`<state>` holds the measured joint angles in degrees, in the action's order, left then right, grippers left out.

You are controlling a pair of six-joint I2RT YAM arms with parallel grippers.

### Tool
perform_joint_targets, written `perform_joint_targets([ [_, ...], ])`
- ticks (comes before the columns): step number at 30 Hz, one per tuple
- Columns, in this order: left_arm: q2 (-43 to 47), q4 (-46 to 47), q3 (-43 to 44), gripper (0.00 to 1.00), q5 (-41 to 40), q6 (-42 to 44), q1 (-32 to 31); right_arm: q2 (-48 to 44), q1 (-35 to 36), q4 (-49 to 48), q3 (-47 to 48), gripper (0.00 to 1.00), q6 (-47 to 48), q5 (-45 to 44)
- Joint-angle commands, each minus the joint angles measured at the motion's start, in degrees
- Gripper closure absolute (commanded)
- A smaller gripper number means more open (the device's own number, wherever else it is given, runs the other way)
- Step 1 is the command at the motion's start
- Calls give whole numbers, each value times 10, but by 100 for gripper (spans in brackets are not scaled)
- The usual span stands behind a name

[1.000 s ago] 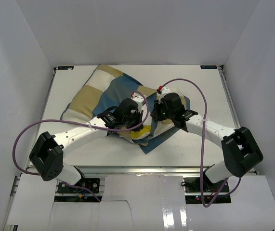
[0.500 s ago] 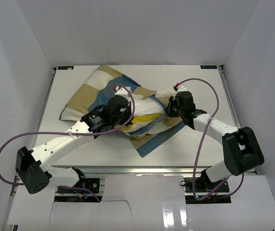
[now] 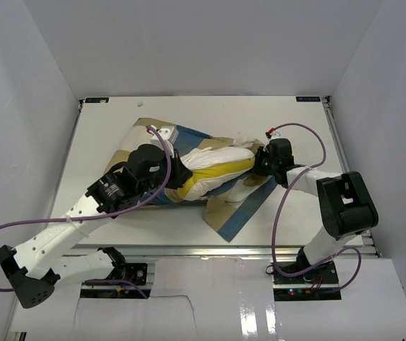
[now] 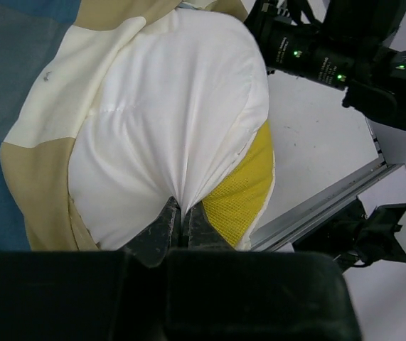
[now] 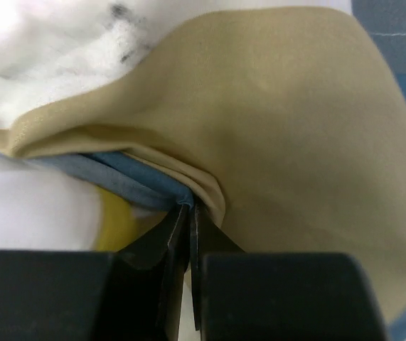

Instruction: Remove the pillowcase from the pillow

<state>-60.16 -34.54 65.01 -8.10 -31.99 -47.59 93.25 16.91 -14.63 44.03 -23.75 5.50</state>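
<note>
left hand (image 4: 181, 214) pinches pillow (image 4: 178, 106), right hand (image 5: 187, 210) pinches pillowcase (image 5: 288, 114).

Table (image 3: 96, 142): I see a white top | On it: the checked pillowcase (image 3: 239, 206) lies rumpled across the middle, one corner near the front edge | The white pillow (image 3: 206, 160) rests partly on that fabric.

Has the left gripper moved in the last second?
Yes. In the top view the left gripper has pulled left, nearer the left edge of the table, shut on the pillow.
</note>
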Motion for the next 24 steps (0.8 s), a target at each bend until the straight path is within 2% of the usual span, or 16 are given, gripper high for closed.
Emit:
perform_joint_targets([
  [1,61,23,41,100,-18,-8,5,24,-35,-10,-13,92,18,-61],
  [5,85,26,36,100,-31,-14,5,51,-47,-14,-5,92,14,-18],
  [8,83,27,38,100,-24,-6,5,45,-48,-50,-13,92,15,26],
  [11,67,65,15,100,-19,-4,5,40,-48,-65,17,91,17,107],
  [13,57,81,-3,100,-20,-3,5,25,-48,-58,42,78,16,141],
  [14,45,91,-8,100,-22,-4,5,17,-48,-42,67,61,13,144],
  [17,28,121,-34,100,-17,-18,5,-12,-50,19,130,35,23,133],
  [19,18,133,-44,100,-15,-23,5,-24,-51,50,161,28,29,136],
  [20,12,136,-51,100,-17,-27,5,-36,-52,67,176,18,32,136],
  [22,-4,154,-57,100,-23,-28,5,-47,-53,133,217,7,37,114],
  [24,-25,173,-60,100,-24,-29,5,-67,-59,185,238,2,34,101],
])
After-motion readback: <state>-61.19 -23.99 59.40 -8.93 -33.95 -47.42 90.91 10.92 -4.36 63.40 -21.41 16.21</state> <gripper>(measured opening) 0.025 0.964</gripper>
